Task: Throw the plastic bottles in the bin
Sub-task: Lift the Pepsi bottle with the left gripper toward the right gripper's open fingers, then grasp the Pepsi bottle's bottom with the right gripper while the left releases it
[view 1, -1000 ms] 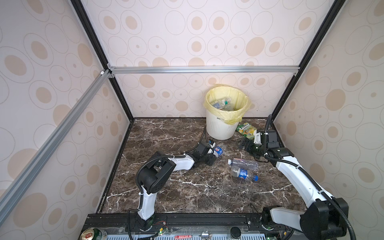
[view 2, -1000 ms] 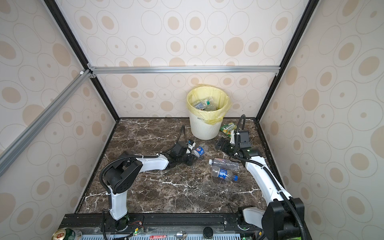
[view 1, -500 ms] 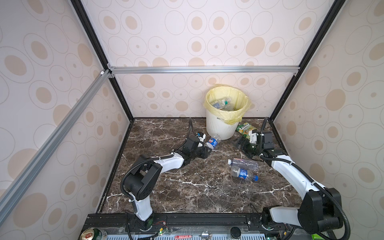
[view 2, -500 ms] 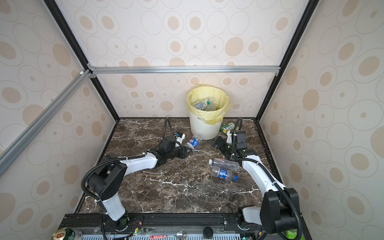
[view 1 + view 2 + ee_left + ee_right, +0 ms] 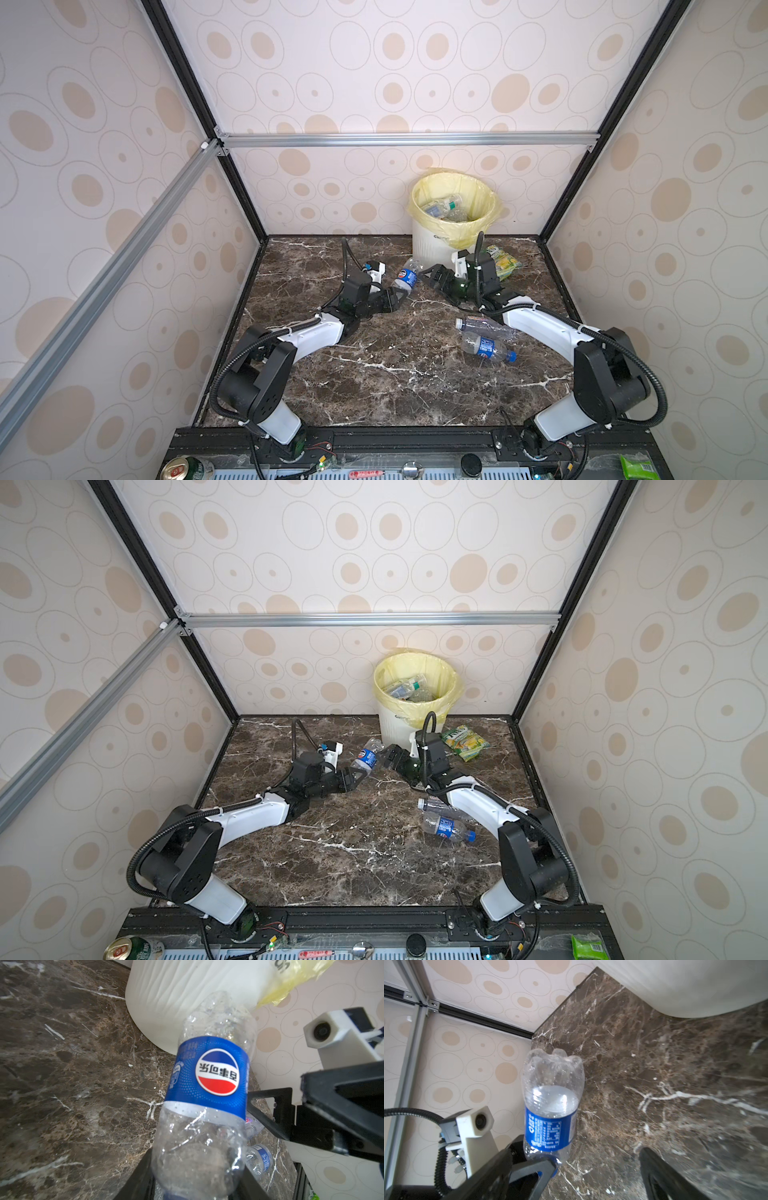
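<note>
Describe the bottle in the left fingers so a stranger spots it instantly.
Find the white bin at the back of the marble floor. Just left of its base, the left fingers hold a clear, blue-labelled bottle tilted off the floor; the two bottles on it lie flat.

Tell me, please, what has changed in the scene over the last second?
The left gripper, shut on the blue-labelled bottle, lifted it and carried it left. The right gripper, jaws open, swung left toward that bottle. The white-capped bottle, the blue-capped bottle, the snack packet and the bin stayed put.
</note>
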Controlling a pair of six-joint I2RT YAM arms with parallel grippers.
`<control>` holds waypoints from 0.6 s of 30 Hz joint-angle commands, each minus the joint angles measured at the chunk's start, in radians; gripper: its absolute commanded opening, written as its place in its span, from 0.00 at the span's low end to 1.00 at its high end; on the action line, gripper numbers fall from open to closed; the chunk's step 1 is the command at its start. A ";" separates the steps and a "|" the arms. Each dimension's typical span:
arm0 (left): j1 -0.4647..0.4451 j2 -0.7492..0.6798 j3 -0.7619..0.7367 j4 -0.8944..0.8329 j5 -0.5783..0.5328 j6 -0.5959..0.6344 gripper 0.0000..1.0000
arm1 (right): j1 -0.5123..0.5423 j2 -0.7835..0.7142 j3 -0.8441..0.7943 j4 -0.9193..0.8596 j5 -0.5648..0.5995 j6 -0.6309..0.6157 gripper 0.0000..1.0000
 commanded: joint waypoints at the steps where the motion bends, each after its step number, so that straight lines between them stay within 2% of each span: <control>1: 0.019 -0.035 -0.047 0.092 0.054 -0.087 0.49 | 0.031 0.057 0.045 0.110 0.028 0.075 0.98; 12: 0.047 -0.047 -0.128 0.246 0.140 -0.188 0.49 | 0.123 0.196 0.176 0.088 0.072 0.085 0.90; 18: 0.064 -0.057 -0.133 0.269 0.163 -0.205 0.49 | 0.149 0.233 0.208 0.071 0.088 0.089 0.77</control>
